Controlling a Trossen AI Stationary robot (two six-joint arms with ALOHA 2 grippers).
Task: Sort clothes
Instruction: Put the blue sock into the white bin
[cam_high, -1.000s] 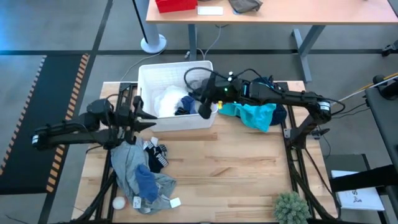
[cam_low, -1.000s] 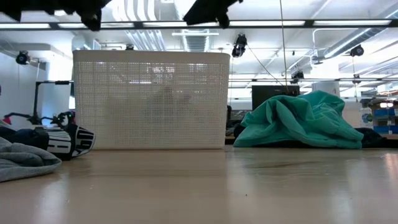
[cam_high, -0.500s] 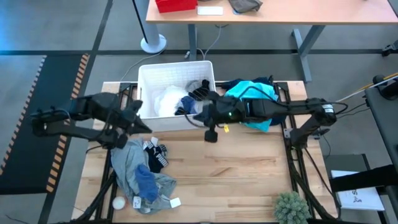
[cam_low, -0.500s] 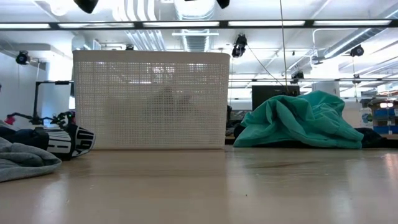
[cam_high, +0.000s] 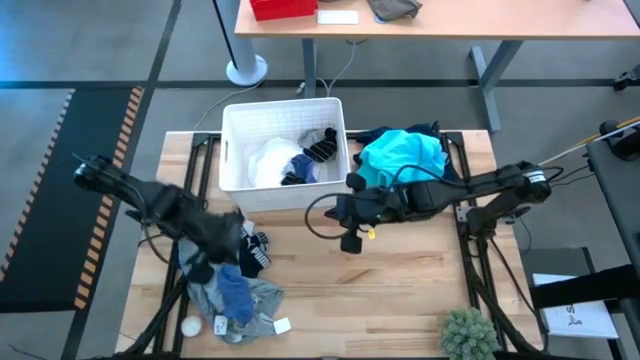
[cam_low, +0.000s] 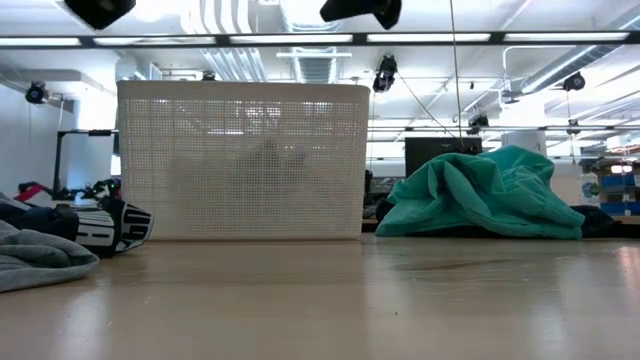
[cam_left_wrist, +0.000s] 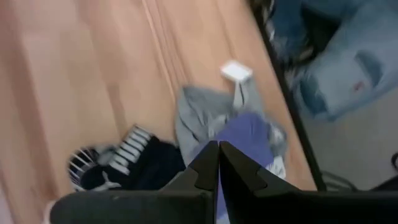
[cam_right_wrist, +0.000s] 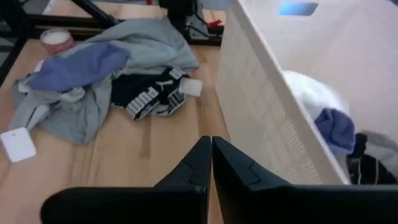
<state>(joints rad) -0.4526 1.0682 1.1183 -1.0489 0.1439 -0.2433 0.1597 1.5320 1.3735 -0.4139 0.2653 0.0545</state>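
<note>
My left gripper (cam_high: 216, 240) is shut and empty above a pile at the table's near left: a grey garment (cam_high: 205, 265) with a blue piece (cam_high: 232, 290) on it, and dark striped socks (cam_high: 252, 250) beside it. The pile also shows in the left wrist view (cam_left_wrist: 205, 118). My right gripper (cam_high: 345, 212) is shut and empty above bare table, just in front of the white basket (cam_high: 232, 130). The basket holds white cloth (cam_high: 270, 160), a blue piece (cam_high: 303, 168) and a dark striped sock (cam_high: 322, 146). A teal garment (cam_high: 400, 155) lies on navy cloth, right of the basket.
A small round tub with a white top stands at the near left corner, and a white tag (cam_high: 282, 325) lies beside the pile. A small green plant (cam_high: 468, 335) stands at the near right edge. Bare wood (cam_high: 400, 280) spans the near middle of the table.
My right gripper has drawn back from over the basket toward the table's near edge, and a dark striped sock now shows lying in the basket. My left gripper has moved from beside the basket toward the near edge, over the pile of clothes.
</note>
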